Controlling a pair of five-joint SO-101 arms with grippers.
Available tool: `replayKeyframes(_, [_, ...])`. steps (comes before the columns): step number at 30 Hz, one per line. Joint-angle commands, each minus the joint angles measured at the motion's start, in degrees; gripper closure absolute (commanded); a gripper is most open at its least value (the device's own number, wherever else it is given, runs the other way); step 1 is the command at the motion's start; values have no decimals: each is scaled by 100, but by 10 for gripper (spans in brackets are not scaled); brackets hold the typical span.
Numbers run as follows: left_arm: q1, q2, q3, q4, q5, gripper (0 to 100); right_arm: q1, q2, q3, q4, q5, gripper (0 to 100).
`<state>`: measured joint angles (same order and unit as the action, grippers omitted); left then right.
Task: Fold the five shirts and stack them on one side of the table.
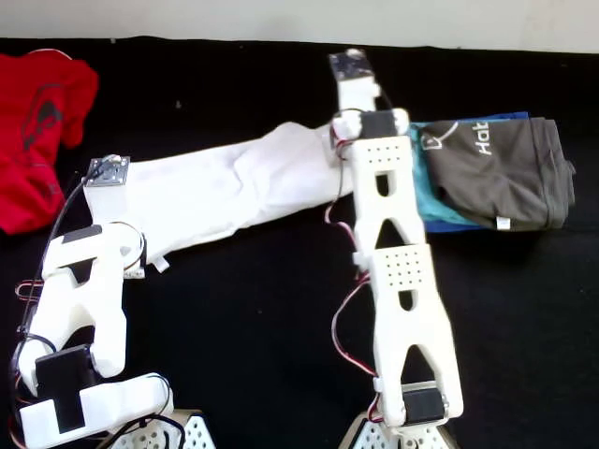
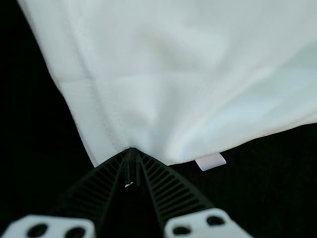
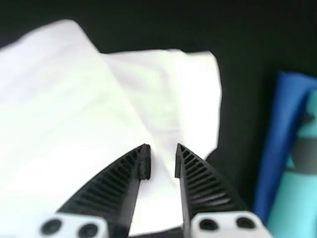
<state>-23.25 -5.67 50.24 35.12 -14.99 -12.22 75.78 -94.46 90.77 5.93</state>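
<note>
White shirt (image 1: 225,192), red shirt (image 1: 33,140), grey-teal-blue stack (image 1: 505,173), black table (image 1: 234,327).

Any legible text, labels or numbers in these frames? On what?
Nothing reads whole.
Grey shirt: white lettering, cut off by the fold, no complete word.
Grey shirt, hem label: too small to read.
Red shirt: dark graphic, no legible letters.
White shirt, sewn tag: no print visible.

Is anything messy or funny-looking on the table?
Yes. The red shirt sits crumpled and unfolded at the far left edge of the table, away from the folded stack on the right. The white shirt lies slantwise as a long, wrinkled strip, not a tidy fold.
</note>
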Motion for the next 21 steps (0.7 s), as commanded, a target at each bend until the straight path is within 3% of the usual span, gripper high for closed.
replayKeyframes(1, [110, 57, -75, -70, 18, 990, 242, -66, -629, 514, 62, 904])
replayKeyframes(7, [110, 57, -75, -70, 18, 990, 303, -180, -690, 1007, 853, 904])
replayKeyframes(17, [110, 57, -75, -70, 18, 990, -40, -1385, -637, 998, 870, 901])
replayKeyframes(21, [110, 57, -75, -70, 18, 990, -444, -1349, -620, 998, 862, 808])
